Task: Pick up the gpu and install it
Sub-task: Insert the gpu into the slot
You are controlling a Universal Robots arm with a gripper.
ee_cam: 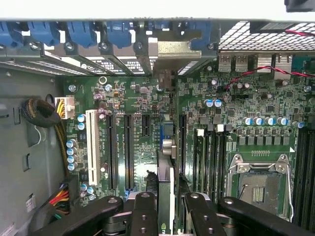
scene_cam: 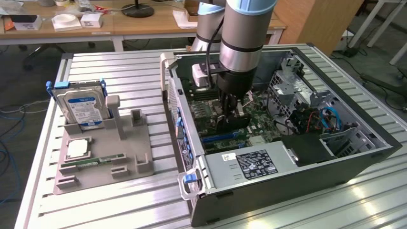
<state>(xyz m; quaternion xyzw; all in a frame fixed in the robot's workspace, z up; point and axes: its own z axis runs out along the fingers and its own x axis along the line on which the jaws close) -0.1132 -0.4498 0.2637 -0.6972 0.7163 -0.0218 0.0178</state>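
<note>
The gpu [ee_cam: 165, 183] appears edge-on as a thin upright card between my two black fingers [ee_cam: 144, 209]. My gripper [ee_cam: 166, 204] is shut on it. The card stands over the green motherboard [ee_cam: 123, 98], in line with a long expansion slot, and its metal bracket end [ee_cam: 167, 53] reaches the case's rear slot wall. In the exterior view my gripper [scene_cam: 230, 113] is down inside the open computer case [scene_cam: 286, 183], with the dark gpu [scene_cam: 229, 125] below it just above the board. Whether the card sits in the slot I cannot tell.
A power supply [scene_cam: 248, 164] and cables [scene_cam: 327, 119] crowd the case around the board. Black expansion slots [ee_cam: 110, 147], RAM slots [ee_cam: 209, 157] and the CPU socket [ee_cam: 258, 182] flank the card. On the table, a grey fixture [scene_cam: 102, 157] holds a blue-labelled hard drive [scene_cam: 79, 107] and a RAM stick [scene_cam: 95, 160].
</note>
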